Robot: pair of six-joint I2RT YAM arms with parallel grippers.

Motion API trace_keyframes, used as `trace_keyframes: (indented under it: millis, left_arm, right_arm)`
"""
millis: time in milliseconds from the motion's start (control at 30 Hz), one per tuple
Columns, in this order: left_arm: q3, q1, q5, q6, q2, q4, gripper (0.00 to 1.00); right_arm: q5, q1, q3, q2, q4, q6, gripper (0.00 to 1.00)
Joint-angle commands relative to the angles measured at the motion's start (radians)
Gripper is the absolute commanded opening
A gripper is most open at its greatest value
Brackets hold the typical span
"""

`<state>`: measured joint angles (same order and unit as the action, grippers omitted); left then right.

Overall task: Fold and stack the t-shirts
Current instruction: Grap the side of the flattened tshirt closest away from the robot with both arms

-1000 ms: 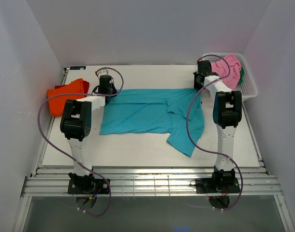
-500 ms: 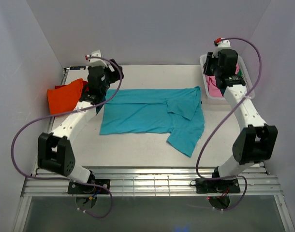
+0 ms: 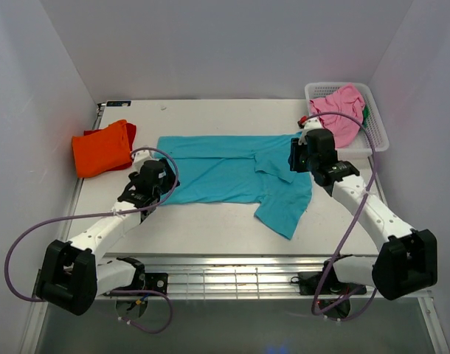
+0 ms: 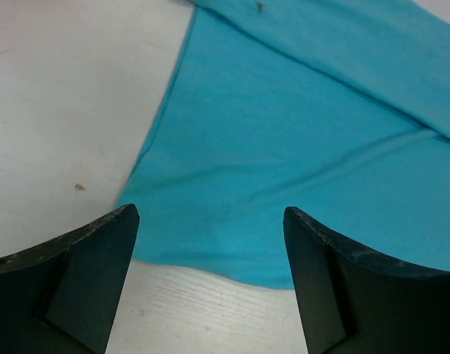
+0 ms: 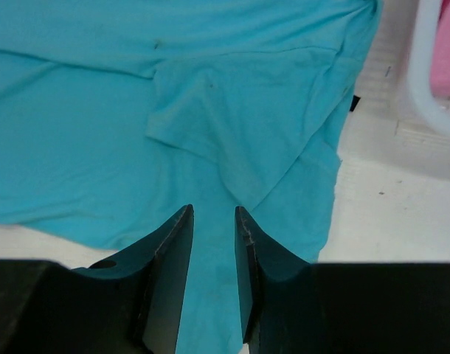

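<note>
We count five t-shirts: one teal t-shirt (image 3: 225, 169) spread flat on the tabletop (image 3: 210, 228), one orange t-shirt (image 3: 101, 147) folded at far left, one dark red t-shirt folded under it, and one pink and one green t-shirt (image 3: 339, 110) in the one white basket (image 3: 380, 136). There are two pincers. The left pincer (image 4: 210, 217) is spread wide over the teal corner. The right pincer (image 5: 213, 209) is narrowly parted, pinching nothing.

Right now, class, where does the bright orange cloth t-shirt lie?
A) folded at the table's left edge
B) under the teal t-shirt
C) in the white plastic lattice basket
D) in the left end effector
A: the bright orange cloth t-shirt lies folded at the white table's left edge.
</note>
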<state>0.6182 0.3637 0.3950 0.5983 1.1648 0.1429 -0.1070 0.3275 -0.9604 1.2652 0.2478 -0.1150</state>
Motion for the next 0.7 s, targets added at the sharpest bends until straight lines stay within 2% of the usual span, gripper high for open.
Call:
trace_keyframes:
  millis: [0,267,467,667]
  left_arm:
    - [-0.021,0.012,0.123,0.106,-0.037,0.09,0.9]
    - [-0.112,0.017,0.151,0.159,-0.062,0.109,0.91]
    - [-0.109,0.017,0.134,0.126,-0.013,0.064,0.91]
    - [-0.1,0.015,0.116,0.098,0.061,-0.011,0.92]
  right_arm:
    - [-0.103,0.094,0.032,-0.091,0.068,-0.08,0.36]
    - [-0.267,0.352,0.173,-0.125,0.197,-0.267,0.41]
    - [-0.359,0.467,0.222,-0.081,0.257,-0.37,0.41]
    - [-0.407,0.519,0.233,-0.081,0.313,-0.425,0.41]
